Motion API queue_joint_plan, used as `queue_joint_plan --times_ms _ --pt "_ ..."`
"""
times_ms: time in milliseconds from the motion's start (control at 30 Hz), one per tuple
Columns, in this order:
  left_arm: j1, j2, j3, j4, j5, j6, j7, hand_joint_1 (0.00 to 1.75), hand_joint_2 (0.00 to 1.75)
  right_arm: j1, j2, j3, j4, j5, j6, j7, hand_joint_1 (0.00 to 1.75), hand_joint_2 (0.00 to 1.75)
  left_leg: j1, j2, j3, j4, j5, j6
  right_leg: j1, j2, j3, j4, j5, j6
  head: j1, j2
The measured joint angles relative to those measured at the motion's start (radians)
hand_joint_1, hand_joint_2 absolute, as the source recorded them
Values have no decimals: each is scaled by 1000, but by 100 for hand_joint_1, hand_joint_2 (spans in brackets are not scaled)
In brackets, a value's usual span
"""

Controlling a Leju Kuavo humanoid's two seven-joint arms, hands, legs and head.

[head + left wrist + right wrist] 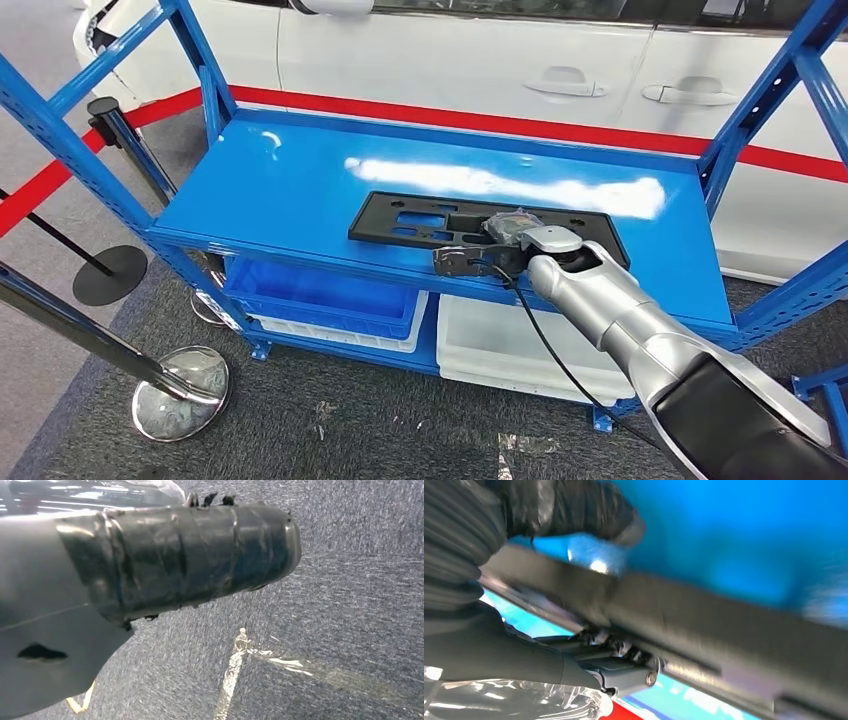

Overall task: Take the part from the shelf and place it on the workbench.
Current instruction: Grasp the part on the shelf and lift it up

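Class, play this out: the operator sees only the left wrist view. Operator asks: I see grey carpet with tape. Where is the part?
Observer: The black part lies flat on the blue shelf, near its front edge.
Operator: Is the right hand on it?
Observer: Yes, the right hand is at the part's front edge; in the right wrist view its fingers lie over the part and its thumb in front.
Operator: What is below that shelf?
Observer: A blue bin and a white bin on the lower level.
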Motion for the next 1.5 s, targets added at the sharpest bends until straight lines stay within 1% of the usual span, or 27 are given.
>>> queue_joint_plan --times_ms 67,167,233,333,500,567,633,700,733,833,967,1100,1167,1200,1367,1500 --pt "1 0 0 0 -1 0 -2 0 0 -1 -4 0 -2 -3 -1 1 175 175 0 0 2 -3 1 -3 1 0 1 0 -1 -2 0 0" --pt "1 0 0 0 -3 0 -5 0 0 -4 -11 0 -6 -4 -2 3 175 175 1 0 4 -5 1 -13 1 0 2 0 -2 -4 0 0" --pt "1 0 0 0 -4 -2 -6 0 0 -6 -15 0 -8 -4 -7 4 175 175 1 0 6 -6 1 -17 2 0 4 0 -2 -5 0 0" --pt "1 0 0 0 -5 -6 -6 0 0 -8 -20 0 -11 0 -14 4 175 175 1 0 7 -6 0 -19 2 -1 7 0 -3 -6 1 0" --pt "1 0 0 0 -7 -8 2 0 0 -9 -23 0 -12 8 -29 -7 175 175 1 0 8 -6 -1 -20 2 -1 10 -3 -3 -6 1 0" --pt "1 0 0 0 -8 -13 4 0 0 -10 -23 0 -13 27 -69 -18 175 175 1 0 8 -6 -1 -20 2 -1 11 -4 -3 -6 1 0" --pt "0 0 0 0 -12 -20 7 0 0 -11 -22 1 -17 76 -150 -29 175 175 1 -1 8 -6 -1 -20 1 -2 10 -4 -3 -6 1 0" --pt "1 0 0 0 -16 -24 9 0 0 -17 -21 4 -35 153 -246 -27 175 175 1 -1 6 -6 -1 -20 1 -3 9 -5 -2 -5 1 0" --pt "1 0 -1 0 -17 -25 10 0 0 -25 -20 5 -50 190 -279 -22 175 175 0 -1 5 -6 -1 -20 1 -3 9 -5 -2 -5 1 0" --pt "2 0 -4 0 -18 -25 11 0 0 -53 -20 5 -99 248 -302 -12 175 175 0 0 6 -6 -1 -20 1 -1 8 -5 -2 -6 0 0" --pt "1 0 -6 0 -19 -25 11 0 0 -51 -20 4 -132 275 -304 -20 175 175 1 -1 5 -6 -1 -20 1 -2 8 -5 -2 -6 1 0" --pt "2 0 -6 0 -21 -32 9 0 175 -48 -21 0 -156 303 -343 -38 175 175 1 -1 4 -6 -1 -20 1 -3 7 -5 -3 -6 1 0" --pt "4 0 -7 0 -27 -41 1 0 175 -54 -22 -6 -195 334 -358 -54 175 175 0 0 4 -6 -1 -20 1 -2 6 -5 -2 -6 1 0" --pt "5 0 -8 0 -32 -48 -5 0 175 -64 -23 -8 -226 347 -347 -63 175 175 0 0 4 -6 -1 -20 0 -1 6 -5 -2 -6 1 0" --pt "5 0 -18 0 -49 -76 -24 0 175 -159 -24 -11 -421 342 -220 -90 175 175 0 1 4 -6 -1 -20 1 0 5 -5 -2 -6 1 0" --pt "9 1 -23 0 -53 -80 -26 0 175 -244 -27 -10 -556 297 -173 -102 175 175 0 0 4 -7 -1 -20 1 -1 5 -5 -3 -7 0 0"
